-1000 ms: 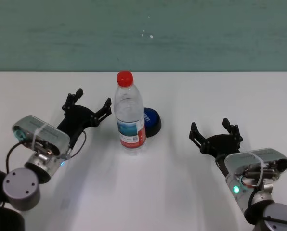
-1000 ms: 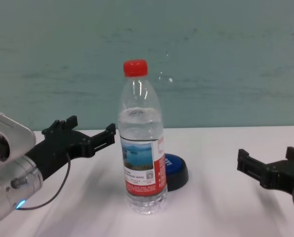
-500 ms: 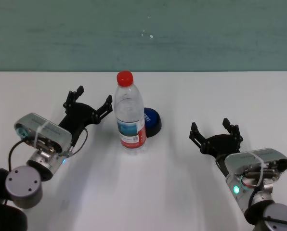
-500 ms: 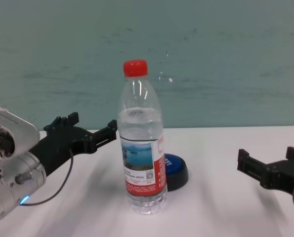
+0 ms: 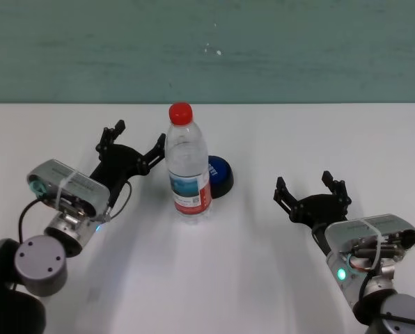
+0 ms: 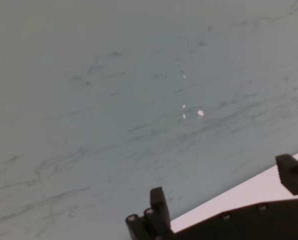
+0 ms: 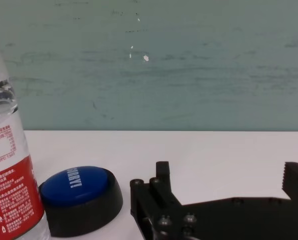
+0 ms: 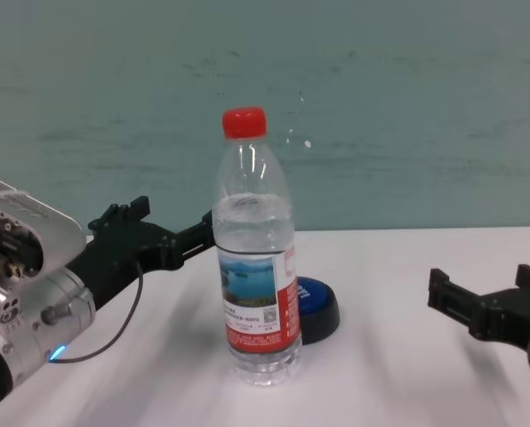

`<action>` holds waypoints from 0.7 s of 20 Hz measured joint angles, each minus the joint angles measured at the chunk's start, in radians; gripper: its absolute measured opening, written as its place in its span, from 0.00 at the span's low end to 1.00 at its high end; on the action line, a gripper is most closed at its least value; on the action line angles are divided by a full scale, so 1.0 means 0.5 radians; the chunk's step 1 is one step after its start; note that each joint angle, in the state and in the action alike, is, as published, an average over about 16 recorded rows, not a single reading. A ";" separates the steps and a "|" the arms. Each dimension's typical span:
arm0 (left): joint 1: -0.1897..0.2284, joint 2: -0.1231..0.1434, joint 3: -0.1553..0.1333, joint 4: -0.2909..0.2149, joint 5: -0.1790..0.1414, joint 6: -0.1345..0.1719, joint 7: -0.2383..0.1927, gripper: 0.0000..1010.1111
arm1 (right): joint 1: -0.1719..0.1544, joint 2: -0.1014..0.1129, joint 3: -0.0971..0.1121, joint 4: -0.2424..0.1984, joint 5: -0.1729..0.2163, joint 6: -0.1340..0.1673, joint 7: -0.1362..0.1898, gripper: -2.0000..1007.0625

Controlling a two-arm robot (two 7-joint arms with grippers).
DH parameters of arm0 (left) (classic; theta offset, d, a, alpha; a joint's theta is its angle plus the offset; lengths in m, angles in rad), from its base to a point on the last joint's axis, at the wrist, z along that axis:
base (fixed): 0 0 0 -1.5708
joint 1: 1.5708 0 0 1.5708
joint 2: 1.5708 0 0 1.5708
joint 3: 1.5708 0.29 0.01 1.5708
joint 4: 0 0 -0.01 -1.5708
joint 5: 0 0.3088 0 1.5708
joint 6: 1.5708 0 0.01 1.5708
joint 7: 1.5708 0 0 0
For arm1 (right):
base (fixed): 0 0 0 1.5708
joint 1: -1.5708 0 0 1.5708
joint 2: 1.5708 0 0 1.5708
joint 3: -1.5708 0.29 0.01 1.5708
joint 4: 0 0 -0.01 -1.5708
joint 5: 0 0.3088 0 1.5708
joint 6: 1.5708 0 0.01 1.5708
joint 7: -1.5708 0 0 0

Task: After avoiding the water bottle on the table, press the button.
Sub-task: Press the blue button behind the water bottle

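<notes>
While the water bottle (image 5: 189, 163) stands upright near the middle of the white worktop (image 5: 263, 278), we see the button (image 5: 219, 175) sitting just behind it and to its right, its blue dome partly hidden by the bottle in the head view. From the right wrist view the button (image 7: 80, 198) lies just beside the bottle's red label (image 7: 9, 197), low on its black base. Our left end effector (image 5: 132, 145) hovers above the worktop at the bottle's left, fingers spread wide and gripping nothing, with one fingertip (image 8: 201, 237) close beside the bottle's shoulder; we cannot tell whether it touches. Our right end effector (image 5: 312, 189) is parked well apart on the right side of the worktop, also spread and holding nothing.
</notes>
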 joint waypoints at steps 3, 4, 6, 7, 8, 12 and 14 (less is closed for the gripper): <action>-0.008 -0.007 0.003 0.008 0.007 -0.003 0.005 1.00 | 0.000 0.000 0.000 0.000 0.000 0.000 0.000 1.00; -0.010 -0.009 0.003 0.010 0.009 -0.005 0.006 1.00 | 0.000 0.000 0.000 0.000 0.000 0.000 0.000 1.00; -0.013 -0.013 0.005 0.015 0.013 -0.007 0.009 1.00 | 0.000 0.000 0.000 0.000 0.000 0.000 0.000 1.00; -0.014 -0.014 0.006 0.017 0.015 -0.008 0.010 1.00 | 0.000 0.000 0.000 0.000 0.000 0.000 0.000 1.00; -0.015 -0.015 0.006 0.019 0.017 -0.009 0.012 1.00 | 0.000 0.000 0.000 0.000 0.000 0.000 0.000 1.00; -0.020 -0.020 0.008 0.027 0.024 -0.012 0.017 1.00 | 0.000 0.000 0.000 0.000 0.000 0.000 0.000 1.00; -0.024 -0.022 0.008 0.034 0.027 -0.014 0.019 1.00 | 0.000 0.000 0.000 0.000 0.000 0.000 0.000 1.00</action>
